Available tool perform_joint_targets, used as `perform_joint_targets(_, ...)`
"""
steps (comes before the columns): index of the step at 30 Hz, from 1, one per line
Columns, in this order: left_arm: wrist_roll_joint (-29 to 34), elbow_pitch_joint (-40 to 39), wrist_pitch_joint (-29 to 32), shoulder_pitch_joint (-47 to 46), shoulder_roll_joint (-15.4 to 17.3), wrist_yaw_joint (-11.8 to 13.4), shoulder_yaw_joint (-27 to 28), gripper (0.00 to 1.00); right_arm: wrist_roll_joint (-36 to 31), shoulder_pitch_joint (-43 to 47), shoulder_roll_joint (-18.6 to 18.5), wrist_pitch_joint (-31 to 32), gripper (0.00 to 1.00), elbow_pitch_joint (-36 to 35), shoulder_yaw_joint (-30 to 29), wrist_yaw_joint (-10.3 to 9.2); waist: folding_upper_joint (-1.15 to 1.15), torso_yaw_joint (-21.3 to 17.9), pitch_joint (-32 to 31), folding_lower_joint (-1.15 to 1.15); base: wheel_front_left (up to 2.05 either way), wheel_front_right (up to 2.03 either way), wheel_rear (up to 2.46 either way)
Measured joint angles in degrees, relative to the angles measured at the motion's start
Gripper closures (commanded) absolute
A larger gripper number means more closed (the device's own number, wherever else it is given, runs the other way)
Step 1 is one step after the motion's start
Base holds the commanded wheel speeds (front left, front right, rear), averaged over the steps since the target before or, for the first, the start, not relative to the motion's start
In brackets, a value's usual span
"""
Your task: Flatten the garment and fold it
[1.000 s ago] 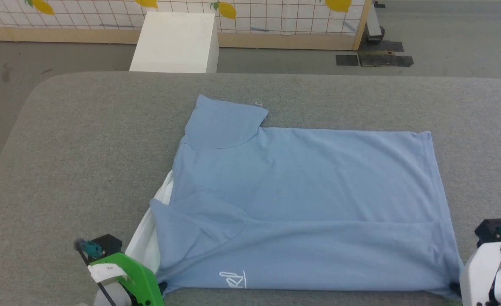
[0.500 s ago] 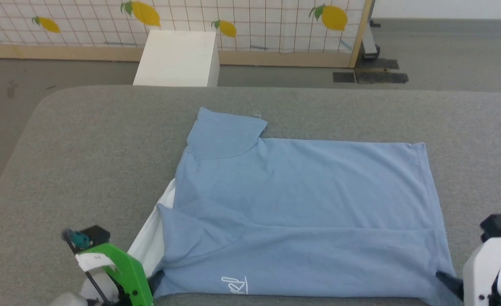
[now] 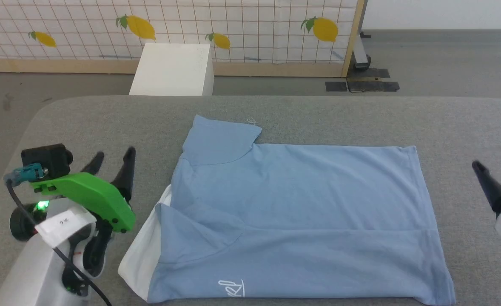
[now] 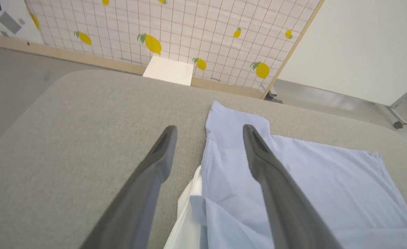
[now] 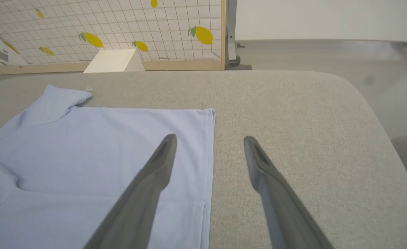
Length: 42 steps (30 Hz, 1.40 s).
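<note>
The light-blue garment [image 3: 297,212] lies flat on the grey table [image 3: 106,123], its near long edge folded over the body. A white lining strip [image 3: 142,255] peeks out at its left side, and a small white script logo [image 3: 232,288] sits near the front edge. One sleeve [image 3: 220,136] points to the far side. My left gripper [image 3: 113,158] hovers open to the left of the garment, holding nothing. At the right edge of the head view my right gripper [image 3: 497,168] is open too, clear of the hem. Both wrist views show the garment [image 4: 293,180] [image 5: 96,155] below spread, empty fingers.
A white box [image 3: 172,70] stands on the floor beyond the table. Behind it runs a gridded lemon-print screen [image 3: 233,29] with a wooden frame. Bare grey table surface surrounds the garment on the left, right and far sides.
Both grippers let go of the garment's near corners, opened and rose away to the sides. The near edge now lies folded on the body. The head camera tilted up.
</note>
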Motion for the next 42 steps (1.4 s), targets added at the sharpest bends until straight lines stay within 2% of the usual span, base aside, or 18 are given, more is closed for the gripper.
perform_joint_targets(4, 4.09, 4.45, -11.25, -2.02, -2.37, -2.96, -0.73, 0.00, -1.31, -2.42, 0.47, -9.99, 0.00, 2.60, 0.56, 0.00, 0.00, 0.02, 1.47, 0.00, 0.00, 0.00, 0.00)
perform_joint_targets(5, 5.73, 7.68, -18.11, -3.50, -4.33, -4.15, -1.11, 0.00, -2.10, -3.48, 0.46, -15.79, 0.00, 5.13, 0.99, 0.00, 0.00, 0.13, 2.71, 0.00, 0.00, 0.00, 0.00)
perform_joint_targets(7, 7.13, 10.16, -22.07, -4.86, -5.34, -5.03, -1.40, 0.00, -2.30, -4.25, 0.20, -19.79, 0.00, 6.87, 1.63, 0.00, 0.00, 0.25, 3.75, 0.00, 0.00, 0.00, 0.00)
perform_joint_targets(12, 8.39, 15.13, -27.97, -7.61, -7.32, -6.12, -1.77, 0.00, -2.33, -6.09, -0.51, -25.43, 0.00, 10.72, 3.14, 0.00, 0.00, 0.59, 6.30, 0.00, 0.00, 0.00, 0.00)
perform_joint_targets(15, 8.42, 17.60, -28.93, -9.40, -8.16, -6.86, -2.11, 0.00, -2.26, -7.17, -0.75, -27.04, 0.00, 12.11, 3.64, 0.00, 0.00, 0.75, 7.85, 0.00, 0.00, 0.00, 0.00)
perform_joint_targets(17, 8.39, 21.26, -28.25, -13.57, -9.12, -8.23, -3.15, 0.00, -2.14, -9.18, -1.64, -27.81, 0.00, 12.61, 4.33, 0.00, 0.00, 0.95, 10.19, 0.00, 0.00, 0.00, 0.00)
perform_joint_targets(26, 8.81, 33.32, -19.65, -33.89, -10.85, -12.34, -6.77, 0.00, -1.02, -13.58, -3.64, -27.49, 0.00, 10.14, 6.22, 0.00, 0.00, 1.05, 16.84, 0.01, 0.00, 0.00, 0.00)
perform_joint_targets(27, 8.82, 35.26, -17.78, -36.46, -10.99, -12.78, -7.21, 0.00, -0.87, -13.98, -3.85, -27.27, 0.00, 9.71, 6.55, 0.00, 0.00, 0.96, 17.71, 0.01, 0.00, 0.00, 0.00)
perform_joint_targets(28, 8.76, 40.78, -12.02, -42.61, -11.34, -13.22, -8.00, 0.00, -0.44, -15.16, -4.22, -26.99, 0.00, 8.25, 7.48, 0.00, 0.00, 0.54, 20.13, 0.01, 0.00, 0.00, 0.00)
perform_joint_targets(29, 8.77, 42.35, -10.11, -44.08, -11.44, -13.18, -8.26, 0.00, -0.35, -15.47, -4.35, -26.75, 0.00, 7.82, 7.71, 0.00, 0.00, 0.36, 20.83, 0.01, 0.00, 0.00, 0.00)
perform_joint_targets(33, 8.21, 49.23, 0.85, -50.14, -12.01, -11.69, -9.02, 0.00, 0.20, -15.99, -4.57, -26.29, 0.00, 5.68, 8.43, 0.00, 0.00, -0.76, 23.84, 0.01, 0.00, 0.00, 0.00)
perform_joint_targets(36, 8.28, 52.74, 8.35, -53.76, -12.46, -9.49, -10.12, 0.00, 0.63, -15.99, -4.80, -25.93, 0.00, 4.52, 8.24, 0.00, 0.00, -1.68, 25.90, 0.01, 0.00, 0.00, 0.00)
perform_joint_targets(42, 9.00, 56.58, 19.63, -57.43, -12.52, -6.03, -12.26, 0.00, 0.99, -15.96, -5.17, -26.02, 0.00, 3.09, 7.42, 0.00, 0.00, -3.55, 29.75, 0.00, 0.00, 0.00, 0.00)
